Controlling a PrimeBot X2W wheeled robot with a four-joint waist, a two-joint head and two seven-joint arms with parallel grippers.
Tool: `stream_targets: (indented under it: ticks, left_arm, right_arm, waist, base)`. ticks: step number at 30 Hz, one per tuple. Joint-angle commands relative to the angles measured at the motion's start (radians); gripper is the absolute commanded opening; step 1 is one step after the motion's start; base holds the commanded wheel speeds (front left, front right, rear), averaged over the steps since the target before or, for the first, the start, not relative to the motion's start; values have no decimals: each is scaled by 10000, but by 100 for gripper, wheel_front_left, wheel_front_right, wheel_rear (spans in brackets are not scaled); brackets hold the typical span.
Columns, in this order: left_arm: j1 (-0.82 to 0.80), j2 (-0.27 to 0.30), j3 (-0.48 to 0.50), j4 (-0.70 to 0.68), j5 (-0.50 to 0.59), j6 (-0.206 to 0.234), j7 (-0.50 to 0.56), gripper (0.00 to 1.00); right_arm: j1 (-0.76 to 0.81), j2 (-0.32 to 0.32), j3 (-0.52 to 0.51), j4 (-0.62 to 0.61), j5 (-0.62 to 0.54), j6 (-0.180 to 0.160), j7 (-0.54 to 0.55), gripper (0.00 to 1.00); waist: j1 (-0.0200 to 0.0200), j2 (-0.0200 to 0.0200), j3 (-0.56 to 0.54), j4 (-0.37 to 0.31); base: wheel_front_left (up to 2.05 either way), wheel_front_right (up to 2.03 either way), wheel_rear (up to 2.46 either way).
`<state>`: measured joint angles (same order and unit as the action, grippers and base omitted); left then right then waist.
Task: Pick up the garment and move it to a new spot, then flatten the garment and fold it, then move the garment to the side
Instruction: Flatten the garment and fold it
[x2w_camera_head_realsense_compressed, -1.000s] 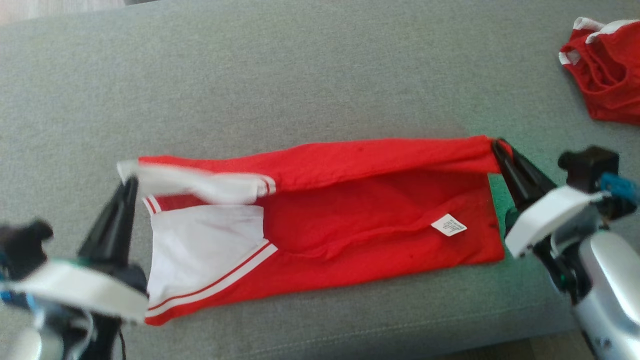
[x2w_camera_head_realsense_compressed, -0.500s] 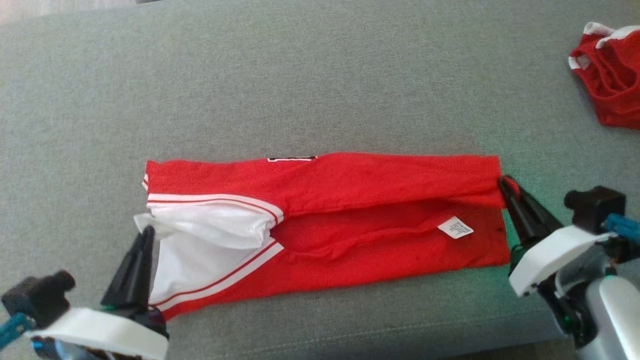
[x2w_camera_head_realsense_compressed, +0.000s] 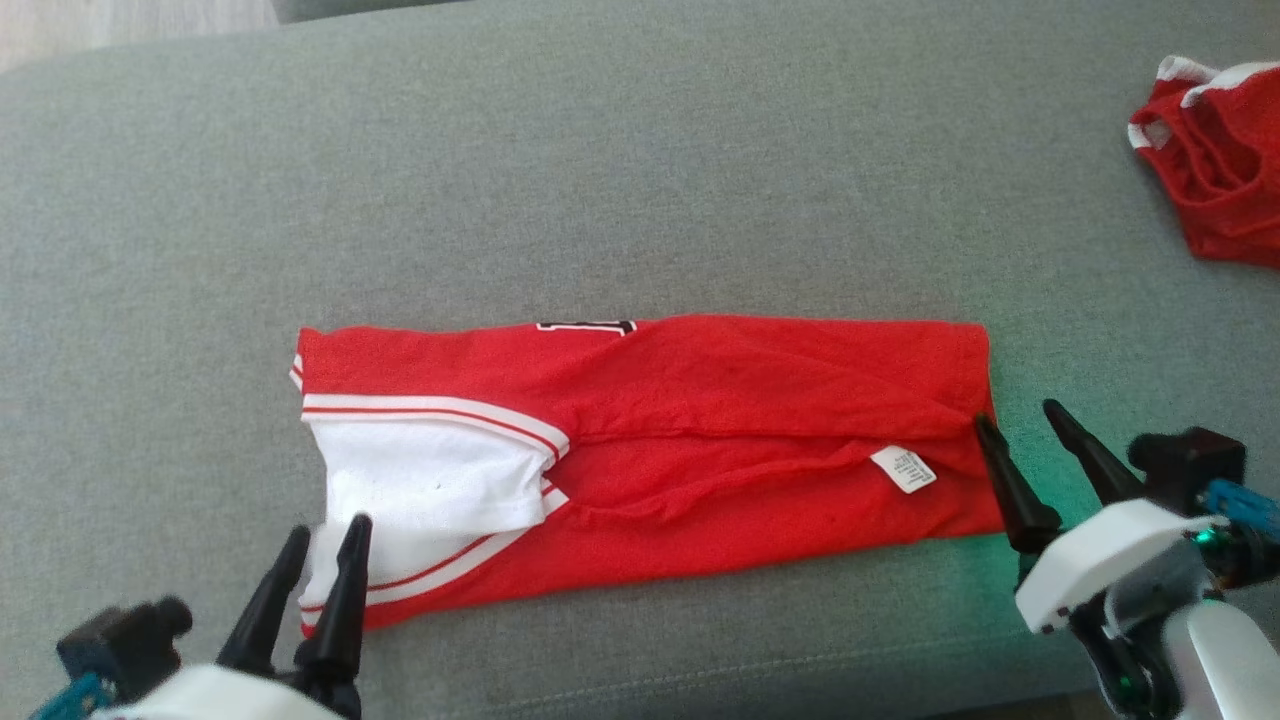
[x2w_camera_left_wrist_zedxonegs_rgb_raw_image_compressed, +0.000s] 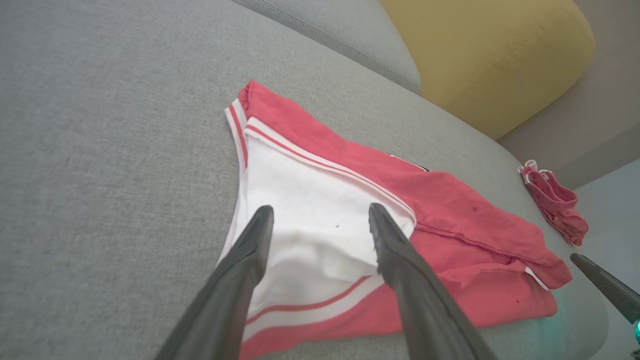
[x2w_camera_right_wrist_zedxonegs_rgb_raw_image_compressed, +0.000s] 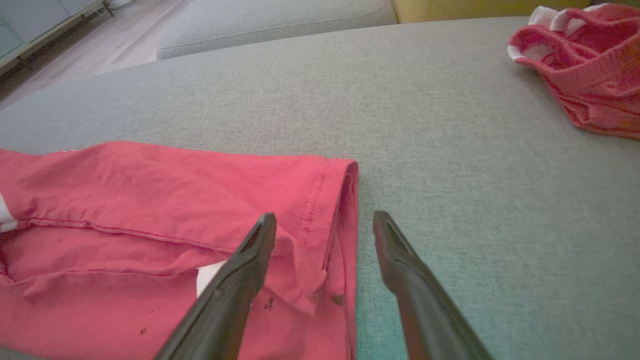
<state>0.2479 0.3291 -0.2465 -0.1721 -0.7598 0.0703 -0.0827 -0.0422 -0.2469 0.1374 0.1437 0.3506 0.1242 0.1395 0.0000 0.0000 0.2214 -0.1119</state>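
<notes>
The garment (x2w_camera_head_realsense_compressed: 750, 400) is red with a white sleeve and striped trim, and lies folded lengthwise as a long band on the grey sofa cushion (x2w_camera_head_realsense_compressed: 600, 180). My left gripper (x2w_camera_head_realsense_compressed: 328, 530) stands open at its left end, fingers just over the white sleeve (x2w_camera_left_wrist_zedxonegs_rgb_raw_image_compressed: 310, 200), holding nothing. At the garment's right hem (x2w_camera_right_wrist_zedxonegs_rgb_raw_image_compressed: 340, 200), my right gripper (x2w_camera_head_realsense_compressed: 1017, 413) is open too, one finger over the red cloth and the other over bare cushion. A white label (x2w_camera_head_realsense_compressed: 903, 468) shows near that end. In the wrist views the left gripper (x2w_camera_left_wrist_zedxonegs_rgb_raw_image_compressed: 321, 209) and right gripper (x2w_camera_right_wrist_zedxonegs_rgb_raw_image_compressed: 325, 216) are both empty.
A second red garment (x2w_camera_head_realsense_compressed: 1220, 150) lies crumpled at the cushion's far right. A yellow cushion (x2w_camera_left_wrist_zedxonegs_rgb_raw_image_compressed: 490, 55) sits beyond the seat. The cushion's front seam (x2w_camera_head_realsense_compressed: 700, 680) runs close below the folded garment. Wooden floor (x2w_camera_right_wrist_zedxonegs_rgb_raw_image_compressed: 75, 45) shows past the far edge.
Both grippers carried the garment's far edge over toward the near edge, then opened and let it go. The upper flap now lies flat on the lower layer.
</notes>
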Motion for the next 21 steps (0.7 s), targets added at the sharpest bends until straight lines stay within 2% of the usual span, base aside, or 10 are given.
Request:
stream_targets:
  ticks: [1,9,15,21]
  left_arm:
    - [55,18,405,-372,-74,6,-198,100]
    - [634,116,856,-1025,19,299,-655,100]
    - [236,-37,835,-1046,337,557,-878,100]
    - [-123,-326,633,-770,551,687,-1077,100]
  right_arm:
    - [161,-54,-55,-339,-68,65,-151,100]
    - [592,87,-989,-749,-238,65,-165,100]
    - [160,231,-724,-689,-390,65,248,100]
    - [-750,337,-574,344,-555,65,749,100]
  waist:
    - [0,0,-96,7]
    - [0,0,-300,170]
    - [0,0,-365,185]
    - [0,0,-403,272]
  base:
    - [0,0,0]
    - [0,0,0]
    - [0,0,0]
    - [0,0,0]
